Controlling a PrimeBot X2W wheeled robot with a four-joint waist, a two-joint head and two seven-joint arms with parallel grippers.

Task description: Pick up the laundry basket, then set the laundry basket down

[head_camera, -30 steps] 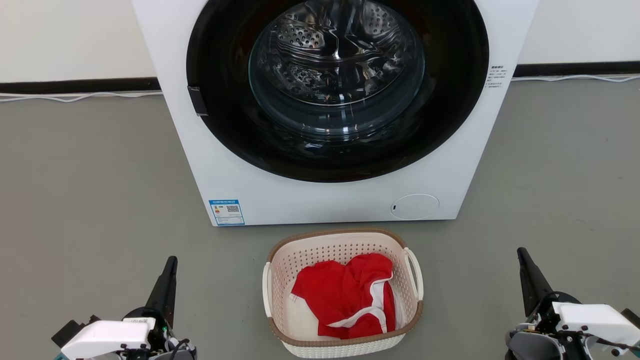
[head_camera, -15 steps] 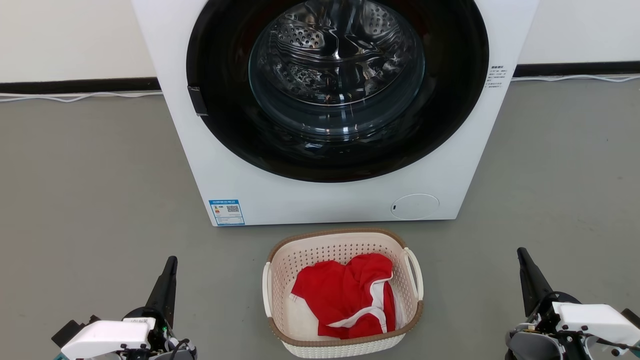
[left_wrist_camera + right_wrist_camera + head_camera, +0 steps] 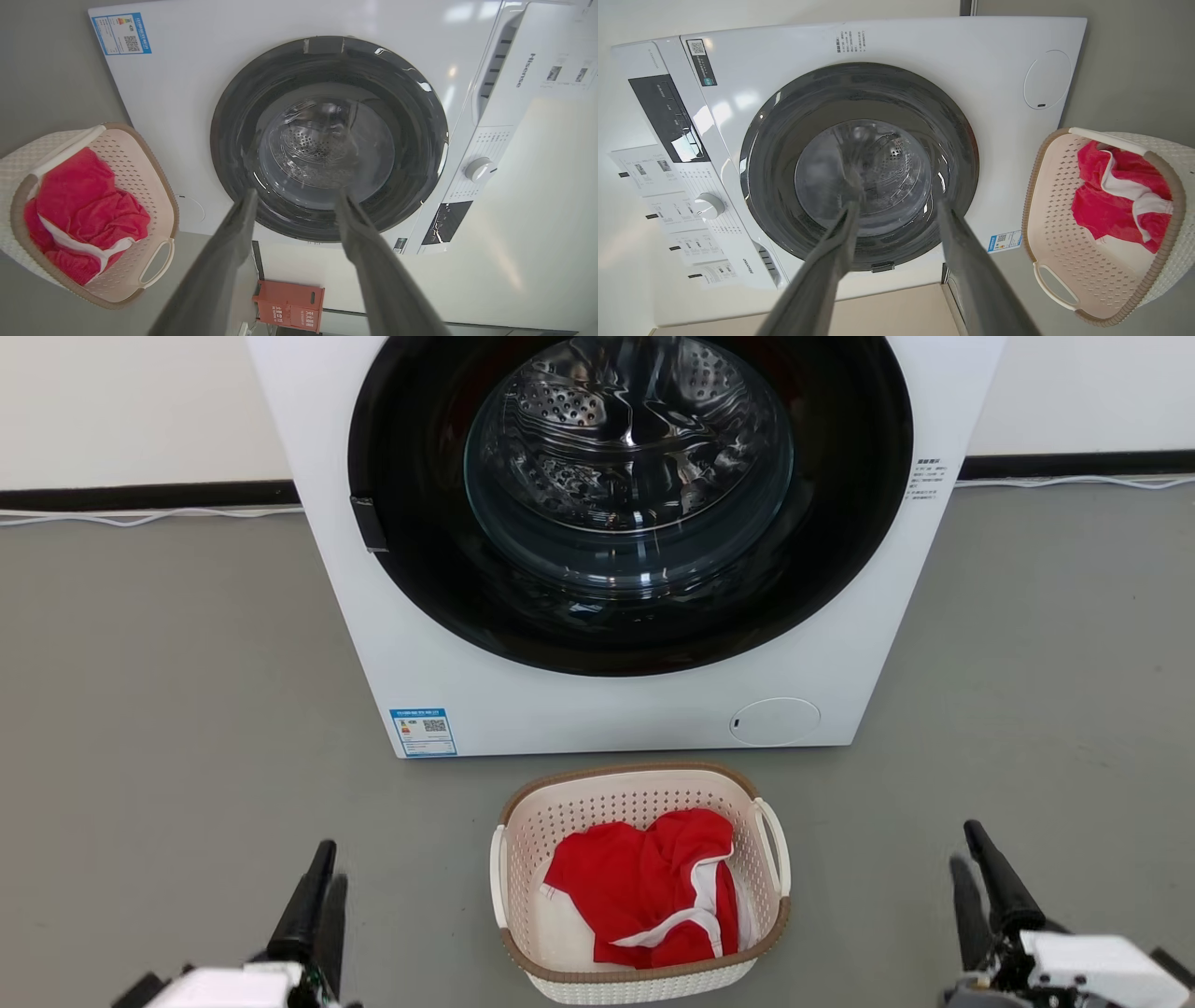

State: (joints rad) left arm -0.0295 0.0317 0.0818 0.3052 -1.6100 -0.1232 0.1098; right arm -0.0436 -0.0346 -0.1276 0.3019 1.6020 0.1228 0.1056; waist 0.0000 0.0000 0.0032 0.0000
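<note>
Laundry basket (image 3: 639,800) on the floor (image 3: 187,709) between left jaws and right jaws, both partly open, empty, apart from it.

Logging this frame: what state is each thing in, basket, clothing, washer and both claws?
laundry basket, upright on the floor, not gripped.
red garment, crumpled inside the basket.
washing machine, door shut.
left claw, open, empty, apart from the basket.
right claw, open, empty, apart from the basket.

The laundry basket (image 3: 597,810) (garment (image 3: 644,891) inside) sits before the washing machine (image 3: 579,709).
</note>
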